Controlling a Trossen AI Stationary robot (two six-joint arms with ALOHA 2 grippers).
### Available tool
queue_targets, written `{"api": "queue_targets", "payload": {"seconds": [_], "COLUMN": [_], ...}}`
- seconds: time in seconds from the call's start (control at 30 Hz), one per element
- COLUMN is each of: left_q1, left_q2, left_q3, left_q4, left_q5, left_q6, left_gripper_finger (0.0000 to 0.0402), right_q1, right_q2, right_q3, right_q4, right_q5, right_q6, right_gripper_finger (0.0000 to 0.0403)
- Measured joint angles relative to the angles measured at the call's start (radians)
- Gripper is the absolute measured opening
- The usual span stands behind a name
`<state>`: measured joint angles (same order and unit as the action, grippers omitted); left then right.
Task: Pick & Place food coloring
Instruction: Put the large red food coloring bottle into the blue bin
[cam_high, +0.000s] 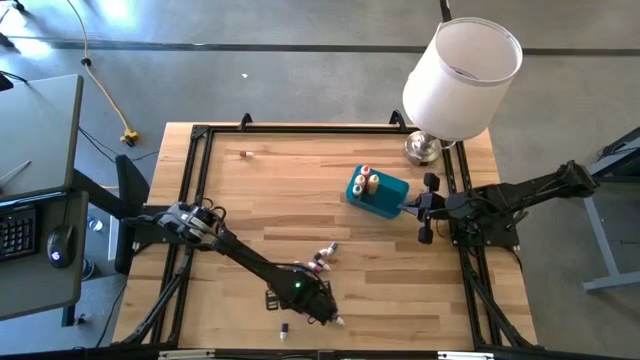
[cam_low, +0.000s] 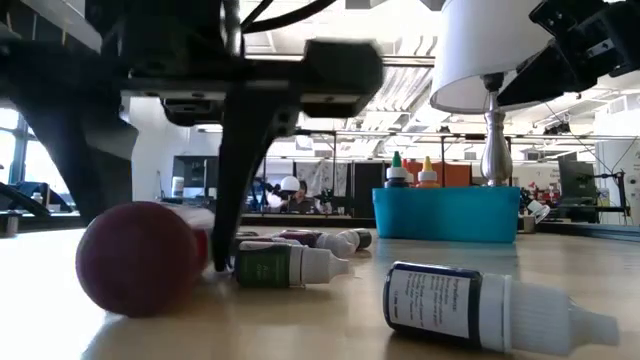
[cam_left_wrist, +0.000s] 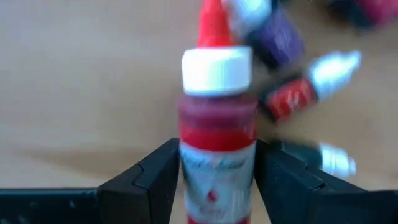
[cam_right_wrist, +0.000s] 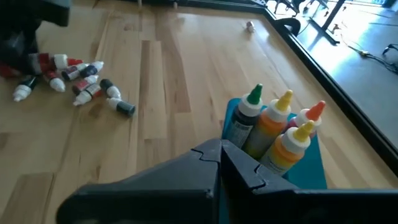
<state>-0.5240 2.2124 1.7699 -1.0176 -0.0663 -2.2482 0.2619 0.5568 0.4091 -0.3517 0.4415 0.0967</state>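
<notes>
My left gripper (cam_high: 325, 305) is near the table's front edge, shut on a red food coloring bottle (cam_left_wrist: 217, 124) with a white collar and red tip. Several more small bottles (cam_high: 320, 262) lie on their sides just beyond it; they also show in the right wrist view (cam_right_wrist: 68, 78). One dark bottle (cam_low: 490, 310) lies apart near the front edge. The teal bin (cam_high: 378, 192) holds a few upright bottles (cam_right_wrist: 273, 124). My right gripper (cam_right_wrist: 221, 155) is shut and empty, right beside the bin's right end. My left gripper pinches the red bottle's labelled body (cam_left_wrist: 189, 177) between its two fingers (cam_left_wrist: 155, 180), one on each side. The bottle lies level across the fingers, its capped tip (cam_left_wrist: 214, 25) pointing away from the low camera. Whether it is clear of the table, I cannot tell.
A white-shaded lamp (cam_high: 460, 75) stands at the far right corner behind the bin. A dark red round thing (cam_low: 135, 255) sits close to the low camera beside my left gripper. A small pink thing (cam_high: 243, 154) lies at the far left. Black rails frame the table.
</notes>
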Motion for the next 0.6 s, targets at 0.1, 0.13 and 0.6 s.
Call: {"api": "queue_targets", "payload": {"seconds": [0.1, 0.13, 0.6], "left_q1": [0.000, 0.000, 0.007], "left_q2": [0.000, 0.000, 0.000], "left_q3": [0.000, 0.000, -0.002], "left_q4": [-0.033, -0.042, -0.116], "left_q5": [-0.074, -0.081, -0.120], "left_q6": [0.000, 0.000, 0.056], "left_gripper_finger": [0.0181, 0.0176, 0.0180], "right_q1": [0.000, 0.000, 0.000], "right_q2": [0.000, 0.000, 0.000], "right_q3": [0.000, 0.000, 0.000], "right_q4": [-0.004, -0.003, -0.004], "right_q5": [-0.020, -0.030, -0.081], "right_q6": [0.000, 0.000, 0.000], "right_gripper_finger": [0.0000, 0.0000, 0.0000]}}
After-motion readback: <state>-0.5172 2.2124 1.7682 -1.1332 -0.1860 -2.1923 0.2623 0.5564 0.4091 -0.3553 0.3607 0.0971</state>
